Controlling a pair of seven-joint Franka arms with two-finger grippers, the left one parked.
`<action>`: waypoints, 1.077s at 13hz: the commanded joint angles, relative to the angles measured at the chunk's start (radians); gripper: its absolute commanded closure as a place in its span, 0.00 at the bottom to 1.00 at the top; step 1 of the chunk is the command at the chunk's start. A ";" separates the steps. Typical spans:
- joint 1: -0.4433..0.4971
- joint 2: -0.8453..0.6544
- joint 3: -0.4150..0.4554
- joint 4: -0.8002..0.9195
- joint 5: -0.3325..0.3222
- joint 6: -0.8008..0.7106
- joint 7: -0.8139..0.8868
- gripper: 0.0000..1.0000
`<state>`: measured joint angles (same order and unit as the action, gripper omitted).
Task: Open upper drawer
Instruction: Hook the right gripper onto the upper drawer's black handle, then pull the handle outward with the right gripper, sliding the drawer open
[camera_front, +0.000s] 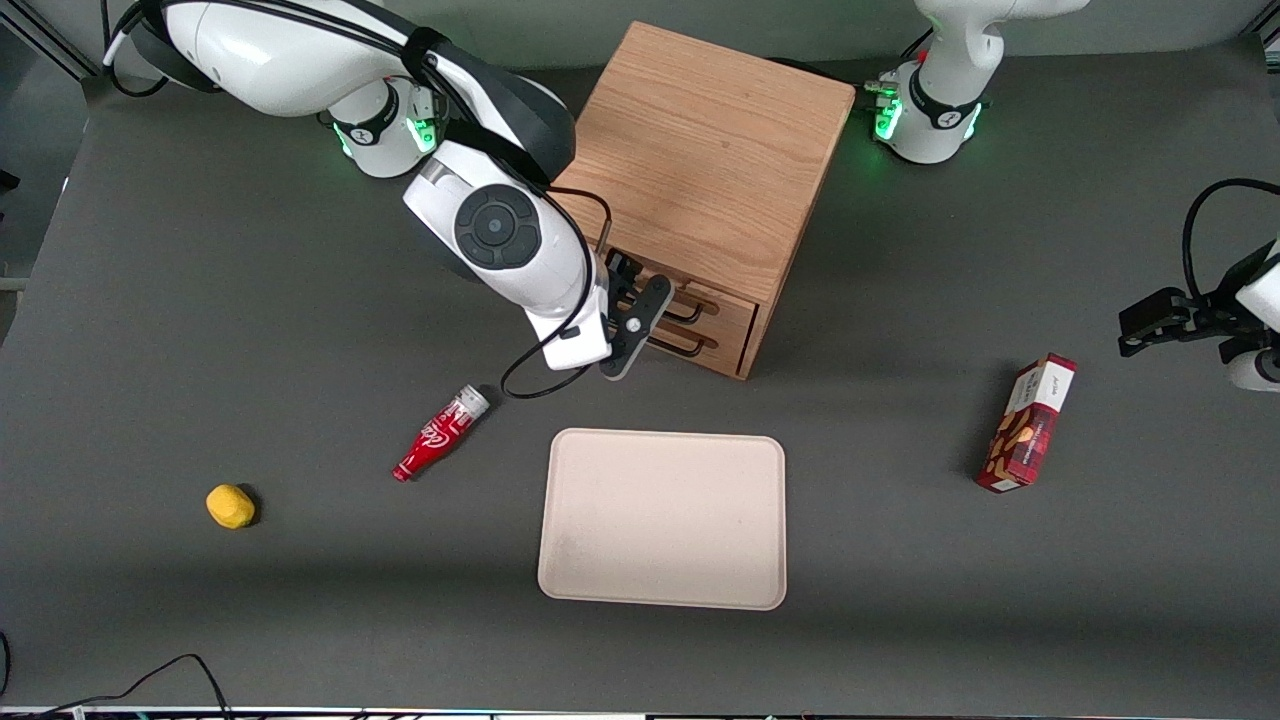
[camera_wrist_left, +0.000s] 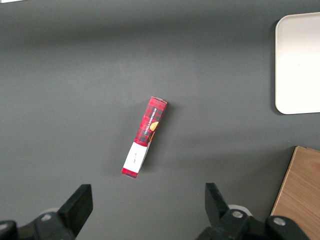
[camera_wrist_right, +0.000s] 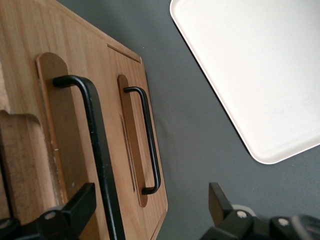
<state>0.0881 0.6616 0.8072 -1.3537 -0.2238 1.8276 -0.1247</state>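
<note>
Still shut in the light oak cabinet (camera_front: 700, 170) at 12 o'clock of the beige tray (camera_front: 663, 519): upper drawer (camera_wrist_right: 55, 150); black two-finger gripper (camera_front: 640, 315) spread open at its thin black loop handle (camera_wrist_right: 97, 150), pull not yet done.

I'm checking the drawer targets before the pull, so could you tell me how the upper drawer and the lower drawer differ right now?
The upper drawer sits higher on the cabinet than the lower drawer. The open gripper has one finger by the upper drawer's handle, while the lower drawer's handle runs free of both fingers. Both drawers look closed, in oak with black loop handles.
</note>
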 joint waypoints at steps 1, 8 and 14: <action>-0.007 0.016 0.015 -0.010 -0.005 0.012 -0.023 0.00; -0.010 0.050 -0.005 -0.001 -0.040 0.059 -0.061 0.00; -0.004 0.079 -0.063 0.080 -0.123 0.097 -0.110 0.00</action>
<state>0.0764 0.7105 0.7468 -1.3188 -0.3054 1.9046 -0.2136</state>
